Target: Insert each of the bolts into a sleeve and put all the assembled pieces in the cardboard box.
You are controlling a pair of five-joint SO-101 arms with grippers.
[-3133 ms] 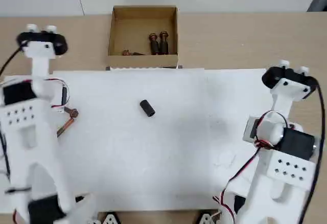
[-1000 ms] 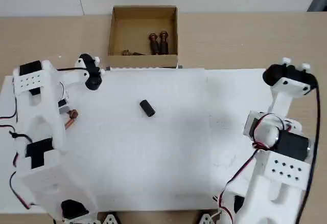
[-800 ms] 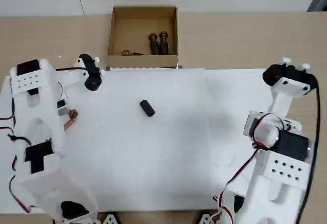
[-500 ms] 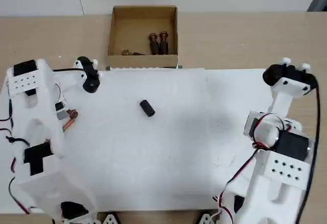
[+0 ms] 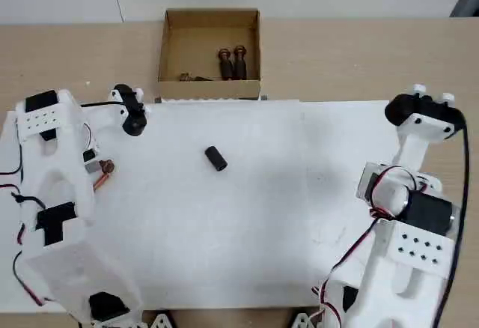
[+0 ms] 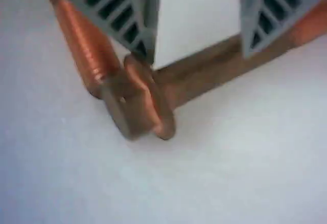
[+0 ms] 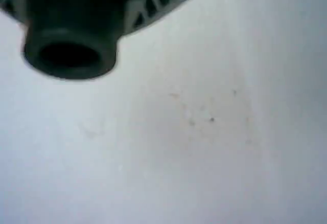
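At the left edge of the white foam mat (image 5: 247,253), under the left gripper (image 6: 199,50): a copper-coloured threaded bolt (image 6: 204,78), lying flat, head touching a second copper-coloured bolt (image 6: 82,55). Hovers over the first bolt with jaws released, one ribbed finger by the head, the other over the shank, gripping nothing yet. Mid-mat, well apart from both arms: a short black cylindrical sleeve (image 5: 215,158) on its side. Behind it, on the light wooden table (image 5: 337,58), just beyond the mat: an open brown cardboard box (image 5: 171,43) with dark assembled pieces (image 5: 232,62) inside. At right, in the right gripper (image 7: 92,4): another black tubular sleeve (image 7: 69,55), clenched, bore outward, above bare mat. Likely trouble from here: a squeeze off the shank's middle, tipping the bolt or dragging its touching neighbour along; a slack pinch on round thread, letting it roll free; a skewed bolt, jamming at the sleeve's mouth instead of sliding in.
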